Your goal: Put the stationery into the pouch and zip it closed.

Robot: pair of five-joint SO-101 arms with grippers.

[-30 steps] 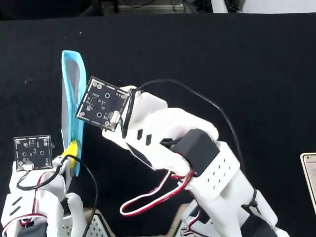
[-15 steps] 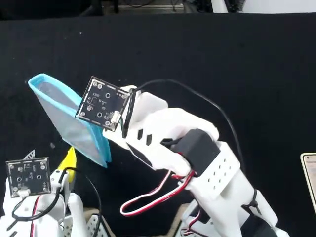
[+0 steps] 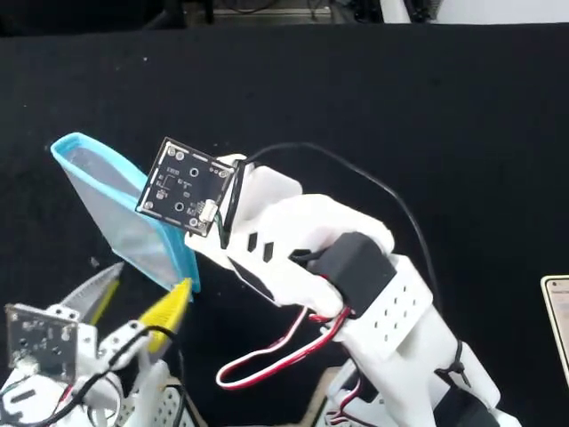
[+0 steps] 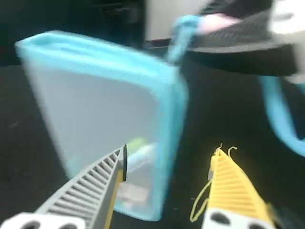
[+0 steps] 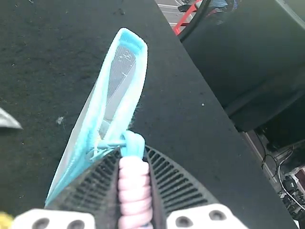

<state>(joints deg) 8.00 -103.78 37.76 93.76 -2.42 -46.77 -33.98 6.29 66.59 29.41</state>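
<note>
Black-covered table with a pale flat card near its right side.

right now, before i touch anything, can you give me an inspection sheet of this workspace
surface: table under black cloth
job's things: blue pouch; a greenish item shows through its clear side; zip state cannot tell
clutter: pale flat object at the table's right edge
end effectors: right end effector shut on the pouch's blue pull loop; left end effector open at the pouch's lower end, holding nothing
cables: red-and-white loop below the right arm; black cable arcing over it
surroundings: dark room behind, details too dim
</note>
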